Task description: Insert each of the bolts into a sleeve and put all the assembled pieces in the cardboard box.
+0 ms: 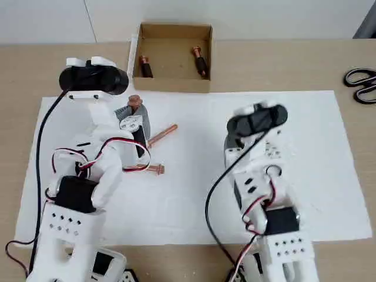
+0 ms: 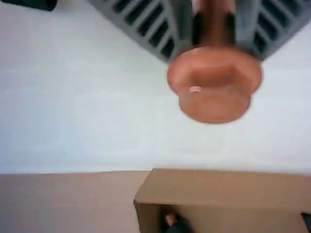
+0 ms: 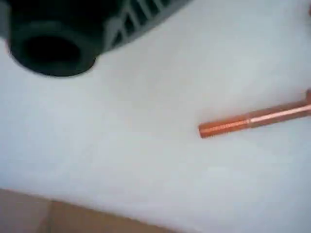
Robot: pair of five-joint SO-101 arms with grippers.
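Copper bolt (image 2: pixel 214 87), not yet sleeved, is clamped in the left hand (image 1: pixel 134 113), just below the cardboard box (image 1: pixel 170 86); next, bring it to the right hand's sleeve and insert it. Right hand (image 3: pixel 82 34) apparently grips a black sleeve (image 3: pixel 48 48).

The high view looks down over the whole table (image 1: pixel 35 64). Both wrist views face the white sheet (image 2: pixel 73 121) at close range. The left wrist view shares the cardboard box (image 2: pixel 218 187) with the high view.

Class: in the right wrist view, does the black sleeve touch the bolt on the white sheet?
Apart. The right wrist view shows bare white sheet between the black sleeve and the bolt.
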